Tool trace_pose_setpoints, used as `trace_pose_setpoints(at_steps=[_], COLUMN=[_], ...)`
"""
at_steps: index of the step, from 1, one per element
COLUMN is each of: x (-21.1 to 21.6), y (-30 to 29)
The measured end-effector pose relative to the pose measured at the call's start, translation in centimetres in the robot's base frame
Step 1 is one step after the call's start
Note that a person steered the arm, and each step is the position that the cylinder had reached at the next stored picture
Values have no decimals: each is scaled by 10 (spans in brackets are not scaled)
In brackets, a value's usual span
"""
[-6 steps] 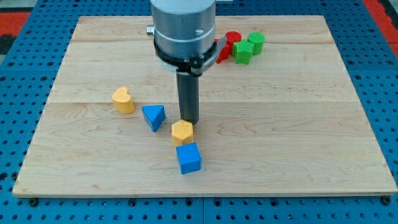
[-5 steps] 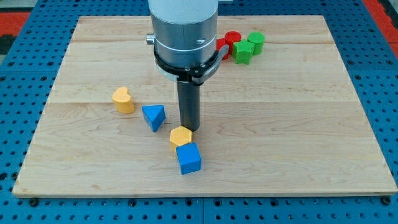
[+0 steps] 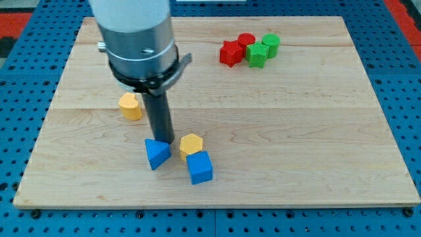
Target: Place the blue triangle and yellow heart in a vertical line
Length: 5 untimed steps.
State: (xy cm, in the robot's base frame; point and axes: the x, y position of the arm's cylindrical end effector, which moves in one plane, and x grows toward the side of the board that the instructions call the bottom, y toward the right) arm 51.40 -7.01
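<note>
Camera view shows my tip (image 3: 162, 141) resting on the wooden board (image 3: 316, 131), touching the top edge of the blue triangle (image 3: 156, 153), which lies toward the view's bottom, just left of the yellow hexagon (image 3: 191, 144) and the blue cube (image 3: 199, 167). The yellow heart (image 3: 130, 105) sits apart, up and to the view's left of the triangle, beside the rod. There are no jaws, only the rod, holding nothing; a red star (image 3: 230, 52), red cylinder (image 3: 246, 41) and two green blocks (image 3: 262, 49) cluster at the view's top right.

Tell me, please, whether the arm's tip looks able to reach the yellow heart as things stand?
Probably yes: my tip stands at the blue triangle's top edge, and the board between it and the yellow heart holds no block.
</note>
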Motion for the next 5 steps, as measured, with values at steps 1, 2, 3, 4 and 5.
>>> trace_pose_setpoints(at_steps=[1, 2, 3, 4, 5], x=[-38, -91, -106, -72, -47], y=[-31, -36, -86, -104, -68])
